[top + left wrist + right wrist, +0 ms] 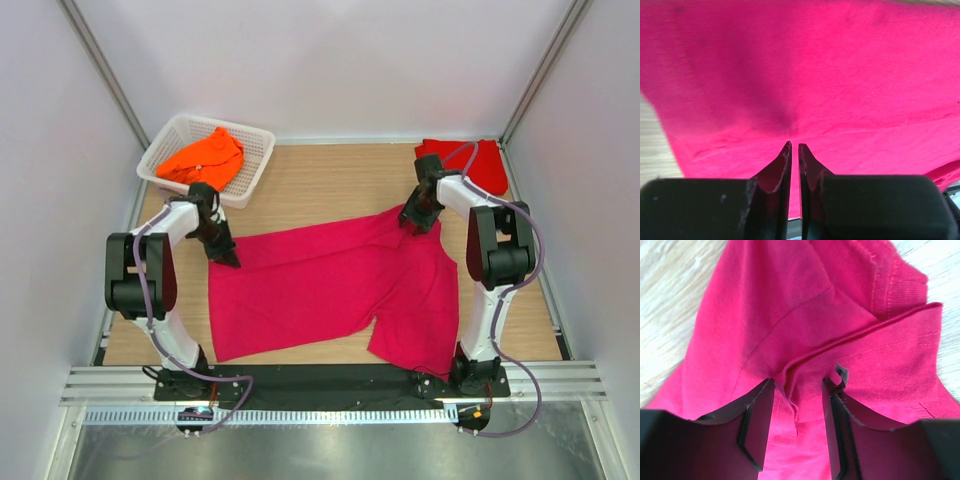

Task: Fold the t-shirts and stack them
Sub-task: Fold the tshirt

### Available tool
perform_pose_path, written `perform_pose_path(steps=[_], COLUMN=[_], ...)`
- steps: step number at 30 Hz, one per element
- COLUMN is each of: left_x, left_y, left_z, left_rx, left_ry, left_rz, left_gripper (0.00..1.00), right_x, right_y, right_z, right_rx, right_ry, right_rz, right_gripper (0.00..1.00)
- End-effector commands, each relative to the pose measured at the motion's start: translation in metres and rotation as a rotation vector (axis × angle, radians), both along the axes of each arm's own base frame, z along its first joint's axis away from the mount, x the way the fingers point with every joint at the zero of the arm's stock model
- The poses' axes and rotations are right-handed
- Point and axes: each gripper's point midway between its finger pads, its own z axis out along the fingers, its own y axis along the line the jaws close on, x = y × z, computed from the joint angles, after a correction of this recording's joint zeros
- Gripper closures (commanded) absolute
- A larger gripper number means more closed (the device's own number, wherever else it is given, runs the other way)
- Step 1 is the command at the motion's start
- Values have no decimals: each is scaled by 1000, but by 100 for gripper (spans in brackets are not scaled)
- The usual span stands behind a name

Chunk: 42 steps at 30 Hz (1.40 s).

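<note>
**Three shirts, two grippers at the pink one**

Three t-shirts are counted. One magenta-pink t-shirt (330, 290) is spread at the frame's centre. One red t-shirt (480, 165) lies at the upper right. One orange t-shirt (205, 160) is heaped in the single white basket (258, 168) at the upper left. The left gripper (225, 253) is nearly shut just above the pink cloth's upper-left corner. The right gripper (804, 377) is held parted, with a raised fold between its fingers.

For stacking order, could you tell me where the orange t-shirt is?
Top view: the orange t-shirt lies in the white basket, far left.
</note>
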Motion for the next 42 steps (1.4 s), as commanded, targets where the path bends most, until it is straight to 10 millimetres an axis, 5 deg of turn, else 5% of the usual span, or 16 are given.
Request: perform_pose_path(steps=[1,10,16,19,25,32,42], left_x=[-1,-8,-7,-2,-4,-22,-18], left_y=[21,41,41,42,41,52,58], left_z=[13,18,9,6,5,1,-24], left_rx=[25,55,54,56,50,127,150], left_ry=[-32,-34,-13,-6,12,13,141], left_rz=[50,118,122,127,115,118,138], left_gripper=[88,78,79,80,78,70,75], right_x=[22,31,34,30,14,-13,-60], right_y=[0,2,2,2,0,6,-9], right_z=[17,16,16,18,32,44,46], right_rx=[31,50,51,51,54,105,54], right_ry=[-72,-77,-65,-55,-46,-37,0], right_rz=[-40,-53,-61,-62,-75,-107,-234], right_gripper=[51,56,68,85,99,99,99])
